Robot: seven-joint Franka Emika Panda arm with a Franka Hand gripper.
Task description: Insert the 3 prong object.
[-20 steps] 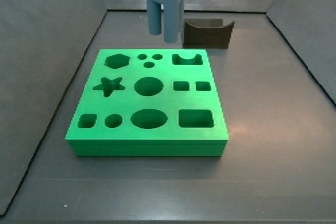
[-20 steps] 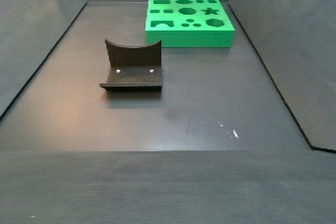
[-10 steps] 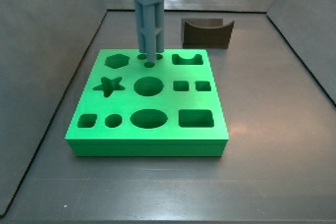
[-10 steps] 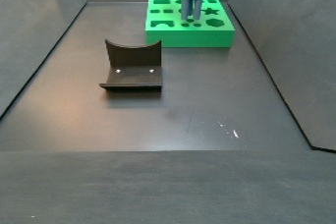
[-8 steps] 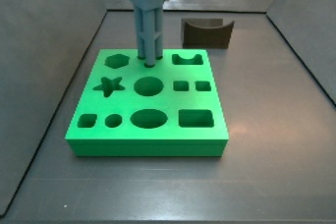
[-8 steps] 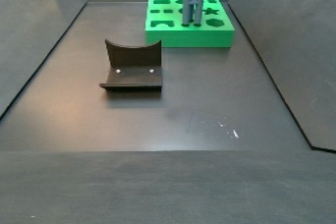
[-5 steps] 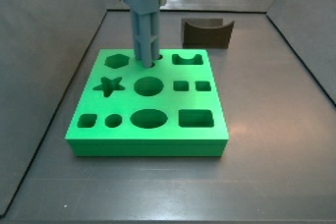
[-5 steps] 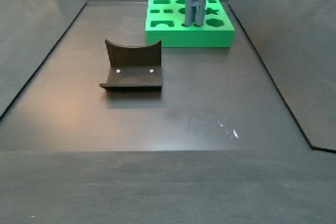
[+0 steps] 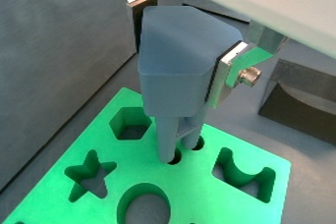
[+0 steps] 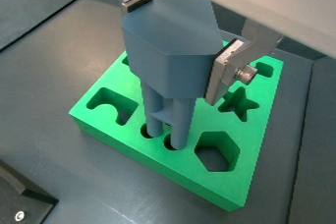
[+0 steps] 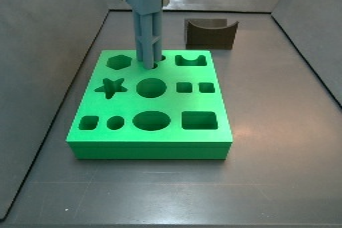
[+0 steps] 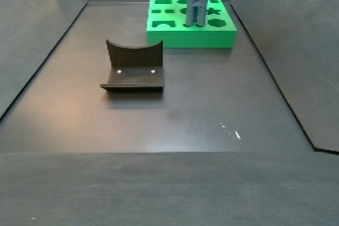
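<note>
Gripper (image 10: 210, 76) clamped on 3 prong object (image 10: 168, 51); long axis upright, prongs slightly to one side of matching three-hole slot (image 9: 184, 149) in green block (image 11: 150, 152) just below.

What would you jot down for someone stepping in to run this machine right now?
Gripper: above the green block's back row, jaws shut on the blue-grey 3 prong object.
Green block: flat on the floor, all cut-outs empty.
3 prong object: upright, prongs slightly to the hexagon side of the small holes between the hexagon cut-out and the notched cut-out, as both wrist views show.
Done: picked up, brought to the holes.
Left: line the prongs up with the holes; probably press down, then open the jaws and lift away.
Fixture: apart from the block, unused.
</note>
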